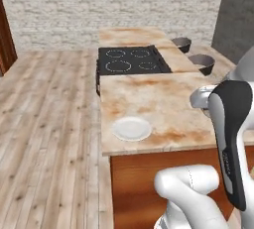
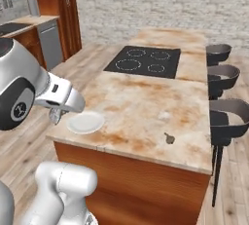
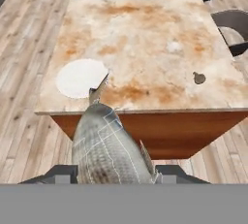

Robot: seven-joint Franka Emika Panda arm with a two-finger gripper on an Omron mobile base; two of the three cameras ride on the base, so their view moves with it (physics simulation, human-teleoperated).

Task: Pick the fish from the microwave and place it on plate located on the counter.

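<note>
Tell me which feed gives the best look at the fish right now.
The hand view: the fish fills the lower middle, held between the end effector fingers, its tail pointing at the plate. In the left base view the arm hides the fish, and the right base view shows only a bit of it below the gripper; both show the plate on the counter.

— What sits on the surface (image 1: 163,99)?
— A white plate (image 1: 131,128), near its front left corner, lying flat on the mottled tan stone.
— And farther back?
— A black cooktop (image 1: 131,59) set into the top, four ring burners showing. More stone runs on behind it.
— Anything along the right side?
— Two dark stools (image 1: 202,63), one behind the other, tucked against the edge.
— Where is the arm?
— The arm (image 1: 230,139) rises at the lower right, white with a dark link, covering the right front part of the top. Its jaws can't be made out here.
— The floor?
— Pale wood planks (image 1: 49,124), up to a grey brick wall (image 1: 109,5).
</note>
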